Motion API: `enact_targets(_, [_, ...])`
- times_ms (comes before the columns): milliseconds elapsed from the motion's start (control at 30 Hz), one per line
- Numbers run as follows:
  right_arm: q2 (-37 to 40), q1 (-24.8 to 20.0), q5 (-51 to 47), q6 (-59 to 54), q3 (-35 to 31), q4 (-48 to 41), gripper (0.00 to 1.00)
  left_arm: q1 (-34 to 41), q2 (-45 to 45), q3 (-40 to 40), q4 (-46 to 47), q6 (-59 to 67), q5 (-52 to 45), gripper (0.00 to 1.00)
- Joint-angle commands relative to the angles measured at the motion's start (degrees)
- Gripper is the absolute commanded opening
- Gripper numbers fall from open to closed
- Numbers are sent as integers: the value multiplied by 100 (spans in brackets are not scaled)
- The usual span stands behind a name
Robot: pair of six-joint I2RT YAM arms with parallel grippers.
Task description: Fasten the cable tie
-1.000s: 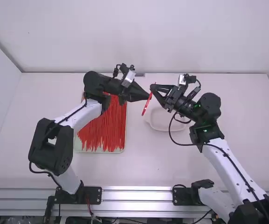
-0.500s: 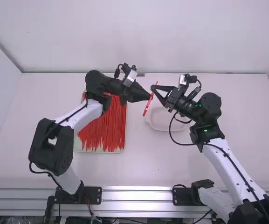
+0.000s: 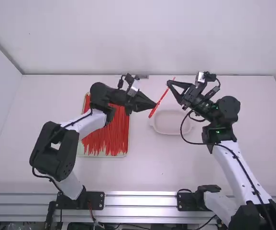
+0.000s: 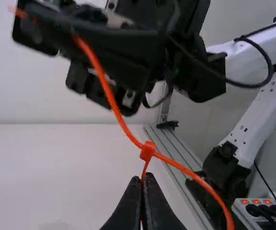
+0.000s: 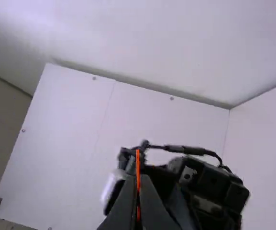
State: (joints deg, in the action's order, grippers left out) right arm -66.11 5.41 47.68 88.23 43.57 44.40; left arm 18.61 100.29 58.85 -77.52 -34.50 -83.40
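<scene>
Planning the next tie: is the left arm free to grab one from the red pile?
Probably not: the left gripper is shut on the cable tie, which the right gripper also pinches, though the pile lies by its arm.

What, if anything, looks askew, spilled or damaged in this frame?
Nothing stands out. Both the left gripper and the right gripper are shut on the red cable tie, held in the air unbroken. The spare ties lie fanned on their mat, and the white dish sits upright on the table.
</scene>
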Motion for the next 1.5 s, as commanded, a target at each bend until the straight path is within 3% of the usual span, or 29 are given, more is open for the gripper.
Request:
enact_targets(0, [85,-295,-446,310,142,258,0,-26,-63,-308,-129,83,-560,2])
enact_targets(567, [85,-686,-396,474,142,577,0,-90,-66,-577,-295,85,-566,2])
enact_targets(600, [85,-686,-358,481,142,581,2,-114,-66,-577,-297,85,-553,2])
enact_targets(733, [85,-686,-256,476,142,638,30,-225,-66,-577,-400,79,-474,2])
enact_targets(867, [85,-686,-118,455,142,619,47,-393,-66,-549,-505,-59,-330,2])
enact_targets(967, [85,-686,85,452,142,614,53,-527,-66,-479,-713,-310,-284,2])
enact_targets(1267, [85,-686,778,286,140,208,57,-964,-66,-11,-850,-704,-254,2])
enact_targets(1467, [83,-328,734,-188,140,-358,57,-946,-66,295,-855,-896,-251,2])
